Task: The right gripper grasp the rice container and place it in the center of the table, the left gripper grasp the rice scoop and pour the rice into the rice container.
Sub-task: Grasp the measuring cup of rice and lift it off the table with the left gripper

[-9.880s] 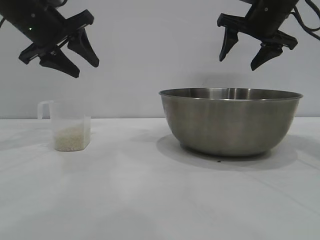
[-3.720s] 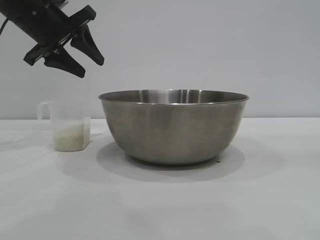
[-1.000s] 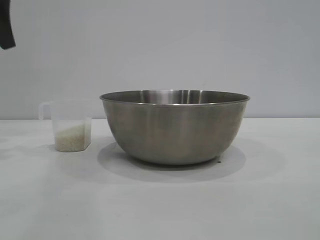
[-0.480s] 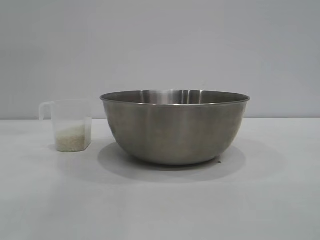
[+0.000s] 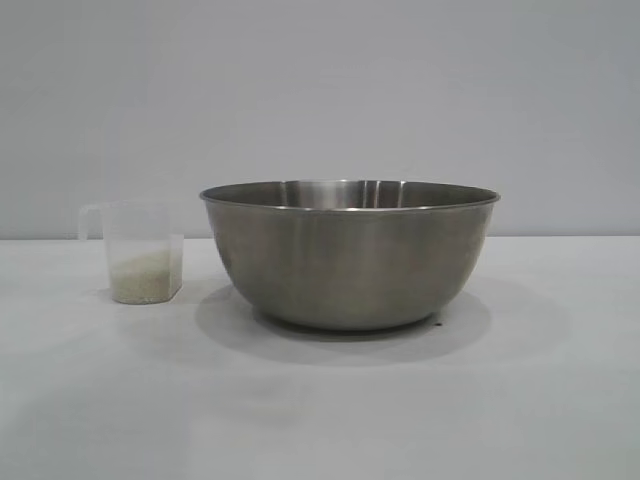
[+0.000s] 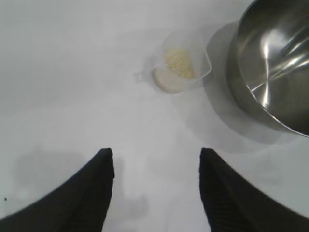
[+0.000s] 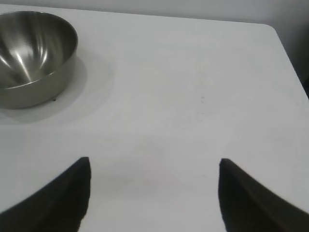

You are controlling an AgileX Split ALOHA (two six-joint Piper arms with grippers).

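Observation:
The steel rice container (image 5: 350,255) stands at the middle of the white table (image 5: 320,420). The clear rice scoop (image 5: 140,250) stands upright to its left, apart from it, with rice (image 5: 145,277) in its bottom. Neither gripper shows in the exterior view. In the left wrist view the left gripper (image 6: 155,153) is open and empty, high above bare table, well away from the scoop (image 6: 179,70) and the container (image 6: 273,63). In the right wrist view the right gripper (image 7: 153,163) is open and empty above bare table, far from the container (image 7: 34,53).
A plain grey wall stands behind the table. The table's far edge and a corner show in the right wrist view (image 7: 270,26). Nothing else stands on the tabletop.
The last bit of the left gripper at the exterior view's upper left edge has gone out of view. The container and the scoop have not moved.

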